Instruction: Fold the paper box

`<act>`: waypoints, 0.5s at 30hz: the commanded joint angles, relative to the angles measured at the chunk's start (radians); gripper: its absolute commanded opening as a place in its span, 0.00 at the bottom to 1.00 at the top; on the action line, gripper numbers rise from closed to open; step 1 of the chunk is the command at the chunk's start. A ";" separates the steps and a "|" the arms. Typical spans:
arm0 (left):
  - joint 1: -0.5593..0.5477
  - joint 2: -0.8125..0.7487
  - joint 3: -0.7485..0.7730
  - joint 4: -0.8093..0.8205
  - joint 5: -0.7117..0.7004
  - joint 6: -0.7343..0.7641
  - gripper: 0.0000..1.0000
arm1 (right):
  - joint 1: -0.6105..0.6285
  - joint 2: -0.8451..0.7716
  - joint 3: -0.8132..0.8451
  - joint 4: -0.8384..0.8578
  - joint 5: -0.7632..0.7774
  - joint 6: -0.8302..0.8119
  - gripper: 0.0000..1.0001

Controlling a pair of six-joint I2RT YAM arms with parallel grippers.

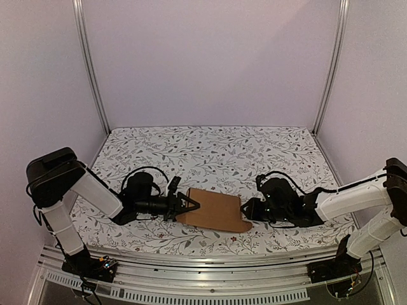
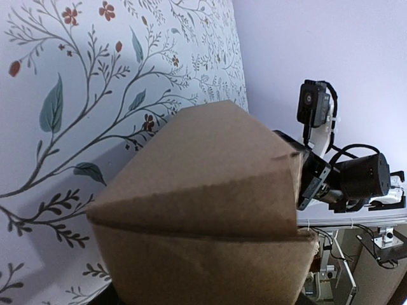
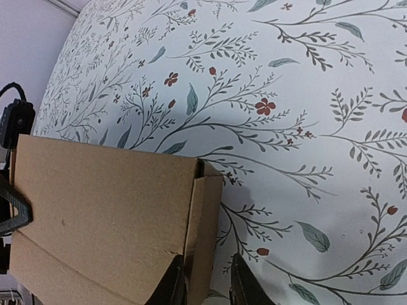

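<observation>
The paper box [image 1: 213, 211] lies at 6 o'clock on the desk [image 1: 210, 152]. Its body looks formed, but the end flap [image 3: 205, 216] seems not yet tucked. Your right jaws stand slightly apart around that flap; the left jaws grip the box.

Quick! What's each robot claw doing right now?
Left gripper: jaws around the left end of the paper box, gripping it.
Right gripper: slightly open, the box's flap loose between its fingers.

Open table [image 1: 210, 149] behind paper box [image 1: 213, 210]
</observation>
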 commanded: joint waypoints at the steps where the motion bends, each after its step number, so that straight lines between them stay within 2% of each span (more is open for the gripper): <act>1: 0.031 -0.003 -0.011 0.054 0.049 0.002 0.26 | -0.004 -0.082 0.026 -0.092 0.007 -0.137 0.28; 5: 0.045 -0.019 -0.020 0.056 0.071 -0.016 0.22 | -0.004 -0.167 0.065 -0.137 -0.023 -0.270 0.42; 8: 0.057 -0.031 -0.019 0.035 0.105 -0.032 0.21 | -0.005 -0.206 0.104 -0.186 -0.058 -0.395 0.56; 10: 0.068 -0.041 -0.024 0.043 0.130 -0.055 0.20 | -0.005 -0.240 0.140 -0.270 -0.085 -0.488 0.73; 12: 0.079 -0.054 -0.029 0.050 0.160 -0.080 0.20 | -0.004 -0.268 0.183 -0.338 -0.105 -0.575 0.84; 13: 0.084 -0.063 -0.031 0.050 0.173 -0.092 0.19 | -0.005 -0.280 0.203 -0.367 -0.115 -0.630 0.97; 15: 0.092 -0.087 -0.029 0.034 0.205 -0.111 0.17 | -0.004 -0.315 0.229 -0.403 -0.138 -0.698 0.99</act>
